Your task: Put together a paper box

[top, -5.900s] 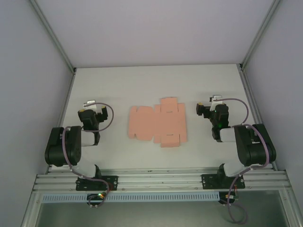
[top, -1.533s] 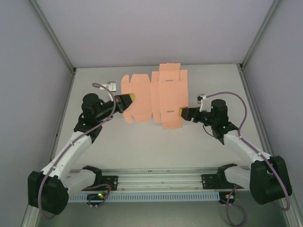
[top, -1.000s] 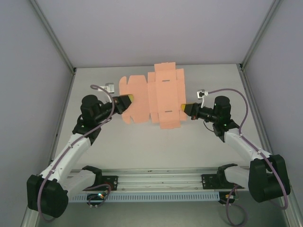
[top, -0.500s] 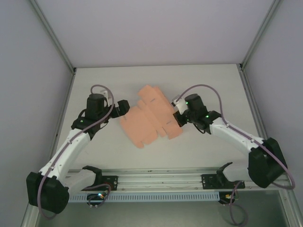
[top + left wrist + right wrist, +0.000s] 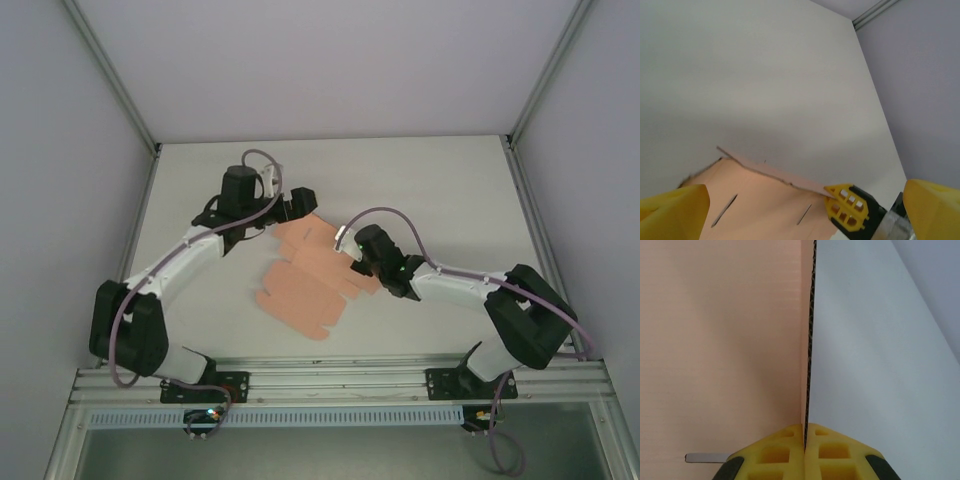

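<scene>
1. Paper box [image 5: 305, 285] is seen by the top external camera as a flat salmon-pink die-cut sheet, turned diagonally over the middle of the table [image 5: 450, 180]. The left gripper [image 5: 300, 200] is placed just beside its far end, and the right gripper [image 5: 355, 255] at its right edge.
2. From the left wrist, the left gripper [image 5: 805, 192] is shown with its yellow fingers [image 5: 672, 212] spread wide, nothing being clamped. The paper box [image 5: 755, 200], with its slots, is seen between them, apart from both. Its raised edge is met by the right gripper [image 5: 846, 211].
3. From the right wrist, the right gripper [image 5: 805, 440] is shown clamped on the edge of the paper box [image 5: 720, 340]. The card is seen edge-on, rising straight from the pressed pads [image 5: 770, 455], with the table [image 5: 880, 365] to its right.
</scene>
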Available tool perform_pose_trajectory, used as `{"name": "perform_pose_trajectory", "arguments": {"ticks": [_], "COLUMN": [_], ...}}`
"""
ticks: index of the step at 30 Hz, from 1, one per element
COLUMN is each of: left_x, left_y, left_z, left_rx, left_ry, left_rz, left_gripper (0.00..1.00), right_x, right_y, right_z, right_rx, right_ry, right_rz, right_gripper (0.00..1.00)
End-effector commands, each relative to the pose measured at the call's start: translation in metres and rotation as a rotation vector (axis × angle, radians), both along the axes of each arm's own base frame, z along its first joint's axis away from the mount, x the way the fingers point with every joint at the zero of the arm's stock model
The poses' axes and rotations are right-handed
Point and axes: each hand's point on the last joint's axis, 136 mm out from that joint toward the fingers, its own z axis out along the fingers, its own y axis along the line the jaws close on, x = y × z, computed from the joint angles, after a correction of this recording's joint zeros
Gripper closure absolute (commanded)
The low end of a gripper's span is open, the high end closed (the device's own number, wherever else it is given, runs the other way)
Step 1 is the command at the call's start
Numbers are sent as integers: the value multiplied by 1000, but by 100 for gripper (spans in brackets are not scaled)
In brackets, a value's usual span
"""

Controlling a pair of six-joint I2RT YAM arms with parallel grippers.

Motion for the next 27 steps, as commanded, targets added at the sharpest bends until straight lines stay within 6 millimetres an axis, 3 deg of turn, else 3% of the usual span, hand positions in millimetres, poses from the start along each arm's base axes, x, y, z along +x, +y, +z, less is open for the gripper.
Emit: {"name": "perform_pose_trajectory", "arguments": {"ticks": [1,7,10,12,17,22,27], "left_x": [3,10,9,10,11,3,-7], "left_y": [-17,-6,-5,-5,-7,-5,4], "left_z": [12,-18,-21,-21,-22,-24,-35], "left_rx": [-76,-21,-44,-51,-63,-57,3], "left_ry": [8,69,65,64,68,64,62], "left_rz": [-59,-3,-11,-15,-33,-38,-14], "left_gripper": [0,0,1,6,31,46,76], "right_x": [7,-1,-13,-21,-24,-9,-2], "right_y": [6,11,18,23,22,13,11], "right_z": [27,43,47,46,45,48,60], "right_rx": [39,163,184,197,200,182,233], "right_ry": [-96,-105,-108,-107,-86,-123,-133], "right_rz": [10,37,126,186,194,111,64], "right_gripper": [100,100,100,100,100,100,100]}}
